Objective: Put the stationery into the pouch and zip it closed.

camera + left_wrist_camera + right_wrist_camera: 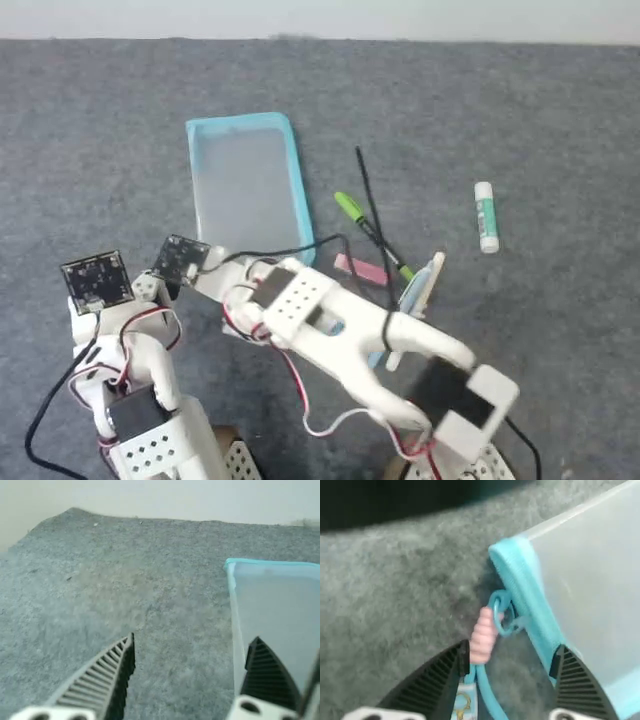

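Your right jaws sit wide, pouch (590, 570) zip pull (482, 635) between them. Left jaws wide too, at pouch edge.

Frosted pouch (245, 190) with turquoise edging, grey felt table (520, 100), green pen (349, 206), white-and-green glue stick (486, 216), pink zip bead (483, 635)

No legible text, number or sign in any view

- Glue stick (486, 217), right of the high view: green label band on a white body; any print on it is too small to tell
- Zip tag (461, 703), bottom edge of the right wrist view: a gold mark on a pale ground, partly cut off by the frame; it cannot be read as a letter or a figure
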Robot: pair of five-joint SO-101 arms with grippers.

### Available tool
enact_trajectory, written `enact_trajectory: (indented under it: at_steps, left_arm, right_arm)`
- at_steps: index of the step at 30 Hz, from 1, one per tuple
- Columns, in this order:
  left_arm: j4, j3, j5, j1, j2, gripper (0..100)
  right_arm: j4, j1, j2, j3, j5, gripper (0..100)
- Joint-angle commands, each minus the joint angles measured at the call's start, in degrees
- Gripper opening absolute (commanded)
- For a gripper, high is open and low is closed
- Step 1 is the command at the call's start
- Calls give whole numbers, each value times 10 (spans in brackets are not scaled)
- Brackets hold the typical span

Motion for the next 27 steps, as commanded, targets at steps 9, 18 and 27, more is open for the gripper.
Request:
enact_trajectory:
  at_steps: [9, 18, 27]
  left_arm:
    - [-22, -21, 8, -39, -13, 338]
    - [-36, -19, 9, -42, -13, 338]
    - [-36, -19, 9, -41, -13, 338]
  right_arm:
    - [7, -4, 108, -104, -149, 258]
    - [183, -2, 116, -193, -155, 19]
    - [232, -2, 196, -208, -151, 66]
